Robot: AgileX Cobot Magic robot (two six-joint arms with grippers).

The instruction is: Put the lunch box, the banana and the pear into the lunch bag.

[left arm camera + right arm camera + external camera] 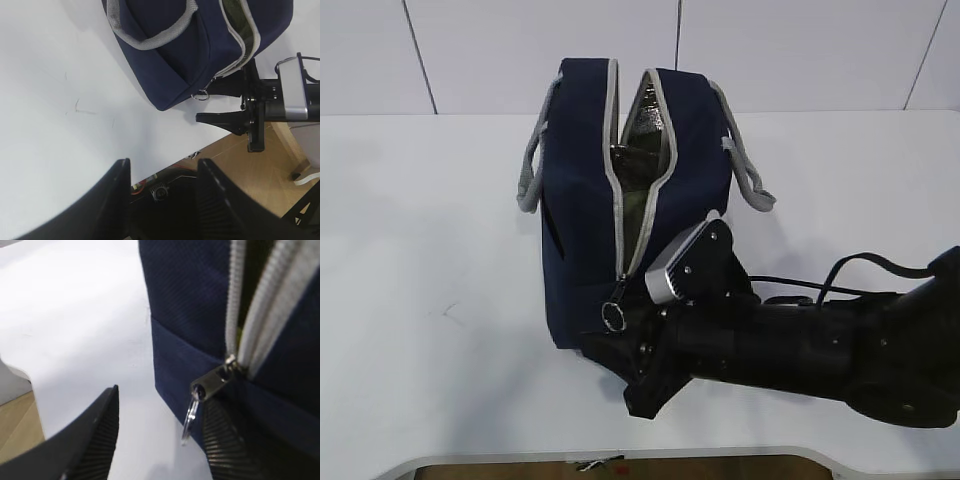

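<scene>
A big white table (430,250) filled most of the outside view. The bag (590,210) stood on it, near the middle. The bag was dark blue, with a grey handle (532,160) on each side. Its grey zipper (616,200) ran over the top and down the near end. The zipper was undone, so the top gaped wide. Shiny silver lining showed inside, with something dark green lower down. I could not tell what lay in the bag. The lunch box, the banana and the pear showed in none of the views.

The black right arm (820,350) reached in from the right, low over the table. It stopped at the near end of the bag. The right gripper (160,440) was spread apart and gripped nothing. One finger (95,440) hung over the bare table. The other finger (225,440) sat close against the blue cloth, just under the zipper slider (215,377). The small metal ring (190,415) dangled from the slider, between the two fingers. No finger pinched it.

The left gripper (162,200) was off to the left, well apart from the bag. Its fingers (112,200) were spread too, and it was empty. It hung over the near edge of the table.
</scene>
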